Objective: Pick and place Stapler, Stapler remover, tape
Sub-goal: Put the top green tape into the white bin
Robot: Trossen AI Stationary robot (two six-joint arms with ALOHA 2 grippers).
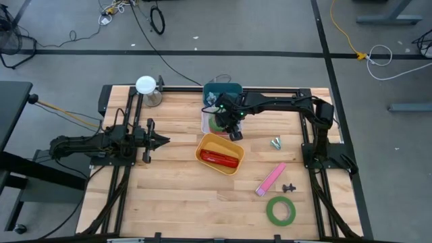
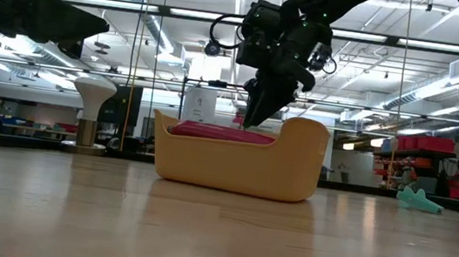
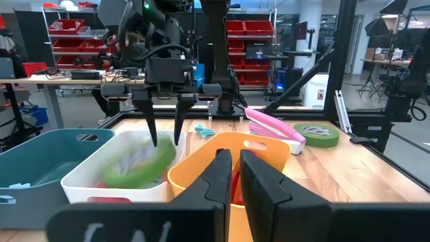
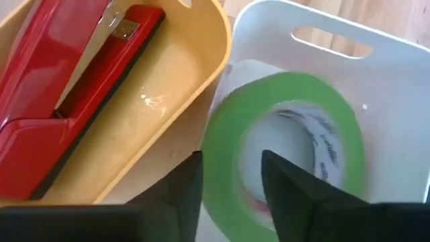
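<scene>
Green tape (image 4: 285,144), red stapler (image 4: 64,87), yellow bin (image 1: 217,144).

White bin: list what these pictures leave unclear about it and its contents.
- Whether the right gripper has let go of the green tape: left wrist view blurs the roll; right wrist view crops it.
- What lies under that tape in the white bin: the roll covers it.
- The white bin in the low view: hidden behind the yellow bin.

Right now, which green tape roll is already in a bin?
The green tape roll in the white bin, directly beneath the right end effector. The other green roll lies on bare table near the front edge.
</scene>
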